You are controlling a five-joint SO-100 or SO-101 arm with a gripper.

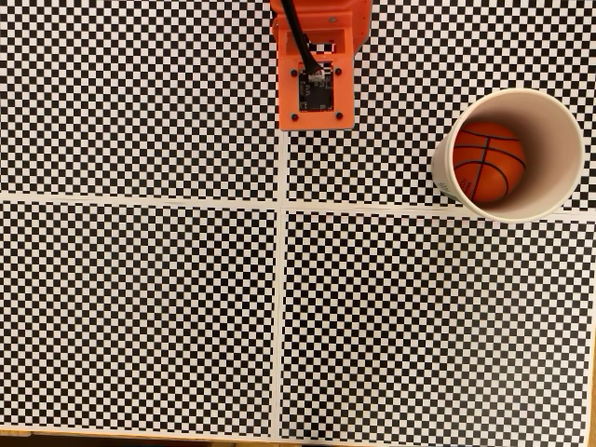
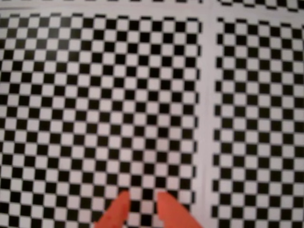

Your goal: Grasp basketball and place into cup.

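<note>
From my wrist camera, nearest the lens, I see the gripper [image 2: 141, 202] entering at the bottom edge, two orange fingertips [image 2: 118, 209] side by side with a narrow gap between them, nothing held in that gap; checker squares show through it, so I read the jaws as nearly closed and empty; under and beyond them lies the mat [image 2: 95, 95], black-and-white checkered, slightly blurred; a white seam [image 2: 208, 118] runs up the picture to the right of the fingertips, and another pale band crosses along the top edge. In the fixed view, looking down, the arm [image 1: 315, 70] comes in from the top edge near the middle, an orange boxy body with a dark circuit board on its face and a black cable running into it; it sits just right of the vertical white seam, above the horizontal one; the fingertips I cannot make out here. Off to the right of the arm, well apart from it, stands the cup [image 1: 559, 140], upright, its rim near the right edge and its lower side touching the horizontal seam; the ball [image 1: 489, 160] rests inside the cup, low and toward its left wall, black seam lines showing.
</note>
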